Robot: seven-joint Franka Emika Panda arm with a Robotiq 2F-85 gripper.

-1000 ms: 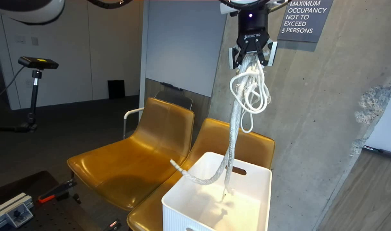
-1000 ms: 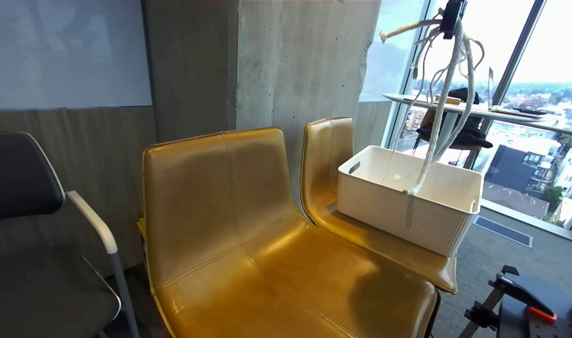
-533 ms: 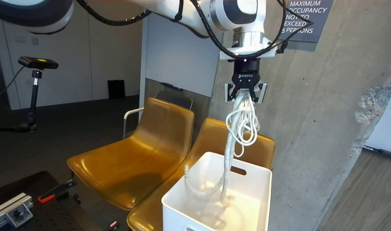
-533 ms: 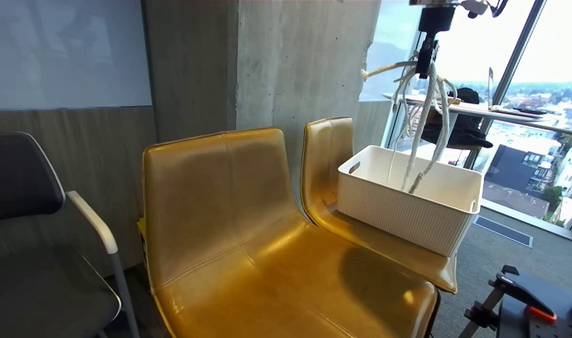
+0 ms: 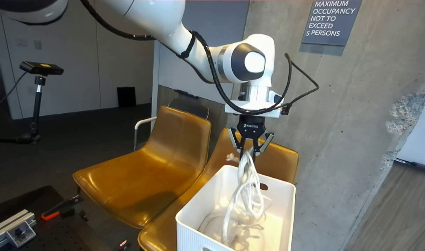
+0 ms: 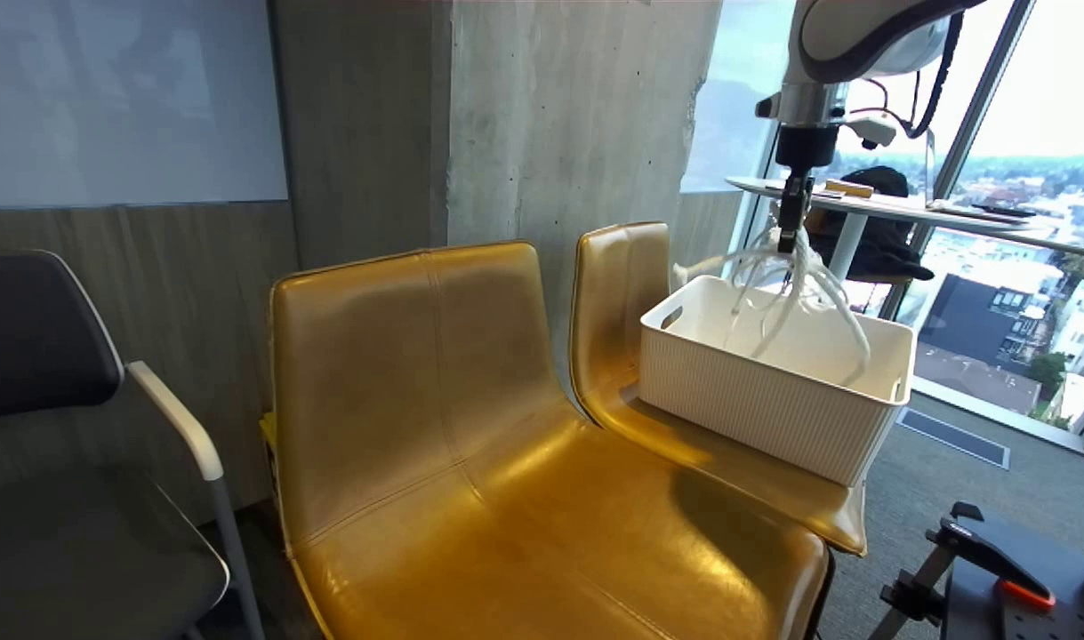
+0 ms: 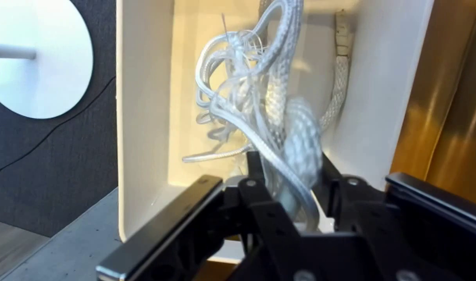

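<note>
My gripper [image 5: 248,157] points down above the white bin [image 5: 195,228] in an exterior view, its jaws parted. A loose bundle of white rope [image 5: 248,176] hangs from between and just below the fingers, its lower loops inside the bin. In an exterior view the rope [image 6: 801,267] spreads over the bin [image 6: 746,404], one end poking past the far rim. Seen from the wrist, strands of rope [image 7: 275,89] still run between the parted fingers of the gripper [image 7: 289,166], with a gap beside the right finger. Part of the rope is blurred.
The bin rests on a tan chair beside another tan chair [image 5: 142,170]. Behind them rises a concrete wall [image 5: 338,139]. A dark chair [image 6: 44,498], a round table [image 6: 915,212] by the window and a dark bench with a red-marked tool [image 6: 1026,594] stand around.
The arm has come down to just above the bin. The jaws, earlier shut on the rope, have parted, and the rope bundle has slipped lower, more of it inside the bin.
</note>
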